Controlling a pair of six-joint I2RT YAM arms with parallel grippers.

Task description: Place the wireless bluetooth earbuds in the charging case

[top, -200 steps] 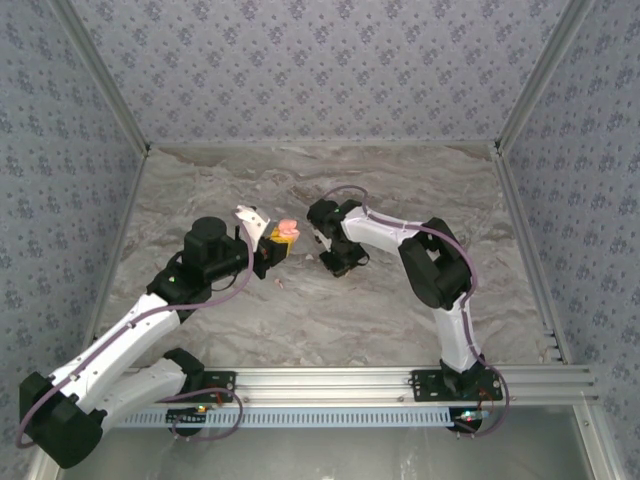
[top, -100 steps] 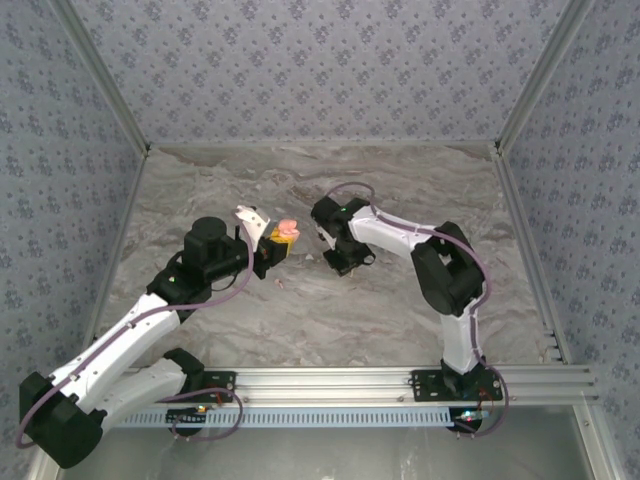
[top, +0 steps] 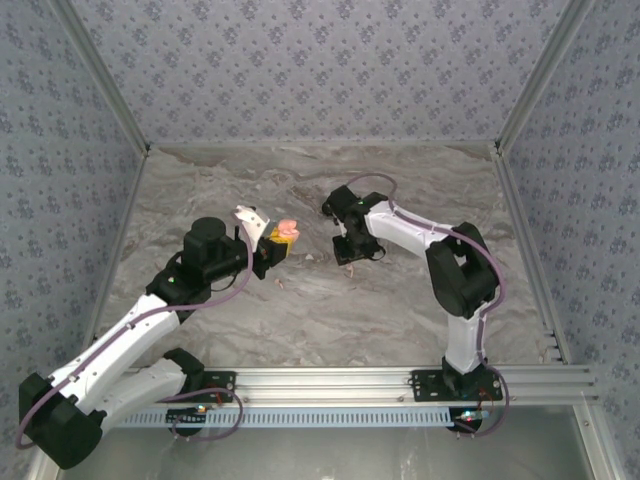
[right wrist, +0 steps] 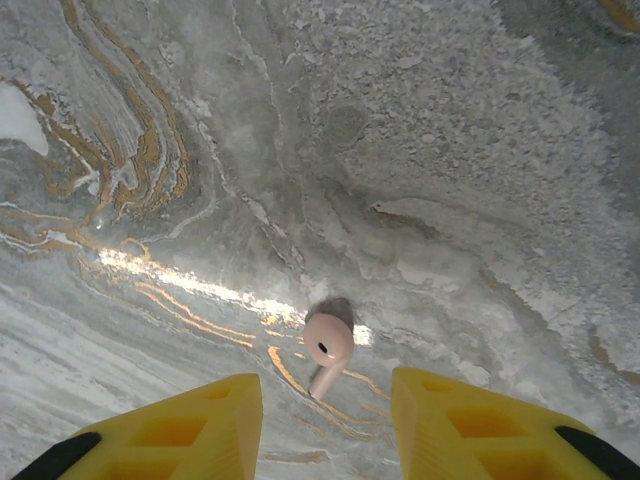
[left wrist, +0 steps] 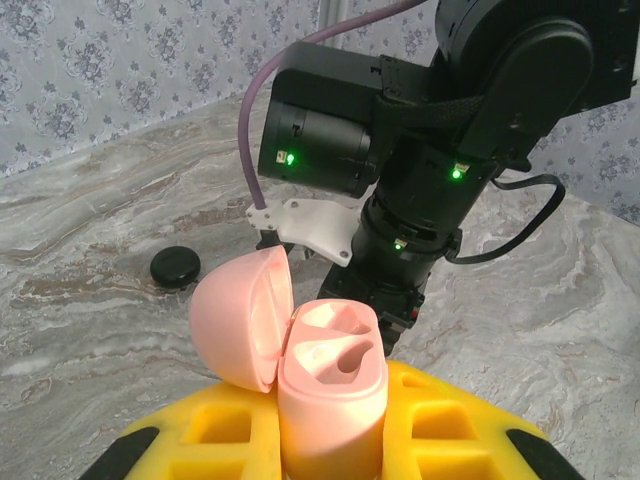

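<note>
Patterned walls (top: 320,70) box in a grey marble table (top: 200,200), and everything I care about sits mid-table, well away from the frame rails.

On my left, the left gripper (left wrist: 335,432) is clamped on the pink case (left wrist: 330,385), holding it upright with its lid (left wrist: 240,320) swung open and both sockets empty. A black disc (left wrist: 175,266) lies on the marble behind it.

Over the last second the right gripper (right wrist: 325,400) has slid rightward, away from the case, and its fingers have spread from closed to partly apart. A pink earbud (right wrist: 327,345) lies on the table just ahead of the gap, touching neither finger. I read that as lining up a pick, so nothing is seated yet.

There is open marble all around the earbud. The tight spot is between the arms, where the right wrist looms near the case.
</note>
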